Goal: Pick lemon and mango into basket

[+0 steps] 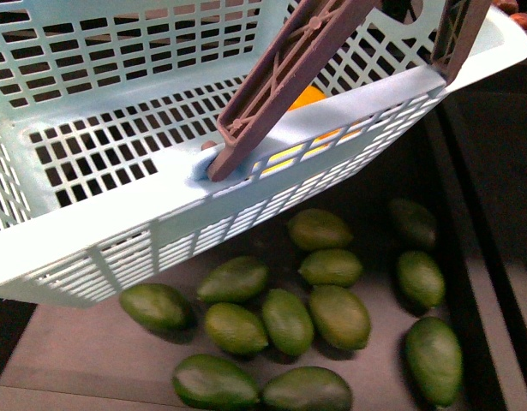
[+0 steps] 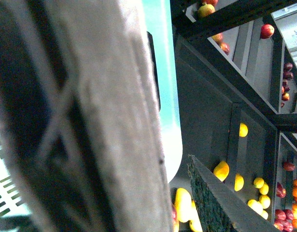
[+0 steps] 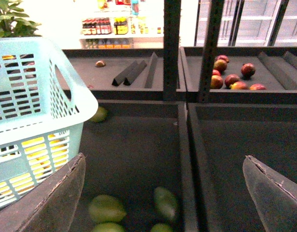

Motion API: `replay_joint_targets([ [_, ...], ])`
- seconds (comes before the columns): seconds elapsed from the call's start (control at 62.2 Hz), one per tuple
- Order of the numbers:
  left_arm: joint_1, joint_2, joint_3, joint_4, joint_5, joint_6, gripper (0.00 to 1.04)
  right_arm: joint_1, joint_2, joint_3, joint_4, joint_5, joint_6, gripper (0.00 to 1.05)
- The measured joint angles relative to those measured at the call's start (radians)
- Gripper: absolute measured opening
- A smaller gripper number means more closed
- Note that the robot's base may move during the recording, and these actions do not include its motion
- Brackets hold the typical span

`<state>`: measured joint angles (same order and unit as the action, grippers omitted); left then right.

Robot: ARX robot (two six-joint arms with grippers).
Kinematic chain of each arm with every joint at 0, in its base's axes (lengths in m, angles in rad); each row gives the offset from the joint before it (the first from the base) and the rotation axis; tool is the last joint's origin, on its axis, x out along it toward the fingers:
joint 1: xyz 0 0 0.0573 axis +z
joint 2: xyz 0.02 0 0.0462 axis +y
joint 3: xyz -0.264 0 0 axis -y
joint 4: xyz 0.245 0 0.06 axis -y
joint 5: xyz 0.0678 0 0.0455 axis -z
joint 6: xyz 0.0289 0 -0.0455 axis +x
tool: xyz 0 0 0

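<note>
The pale turquoise basket [image 1: 117,231] hangs tilted across the front view, its brown handle [image 1: 289,77] swung up. Inside it lie an orange-yellow fruit [image 1: 308,96], likely a mango, and yellow fruit seen through the slats [image 1: 284,158]. My left gripper [image 2: 66,145] is shut on the basket, and the handle fills its wrist view as a blur beside the basket's rim [image 2: 163,72]. Farther off, a mango [image 2: 220,170] and small lemons [image 2: 258,182] lie in dark bins. My right gripper [image 3: 162,193] is open and empty above green avocados, with the basket [image 3: 37,96] to one side.
Several green avocados [image 1: 284,321] lie in the dark tray [image 1: 92,360] under the basket. A black divider [image 3: 184,159] separates two bins below the right gripper. Red fruit [image 3: 230,77] sits on a rear shelf, and upright posts [image 3: 171,43] stand behind.
</note>
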<state>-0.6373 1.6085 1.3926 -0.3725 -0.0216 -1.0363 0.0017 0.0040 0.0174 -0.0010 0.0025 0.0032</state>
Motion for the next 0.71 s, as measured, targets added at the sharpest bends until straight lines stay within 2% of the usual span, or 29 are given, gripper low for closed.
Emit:
replay_joint_targets([
  [0.514,0.004,0.0,0.0,0.0,0.01,0.0,0.26,-0.001,0.0,0.0,0.0,-0.008,0.0,0.96],
  [0.707,0.016,0.0,0.0,0.0,-0.034,0.021,0.26,-0.001,0.0,0.0,0.0,-0.009,0.0,0.96],
])
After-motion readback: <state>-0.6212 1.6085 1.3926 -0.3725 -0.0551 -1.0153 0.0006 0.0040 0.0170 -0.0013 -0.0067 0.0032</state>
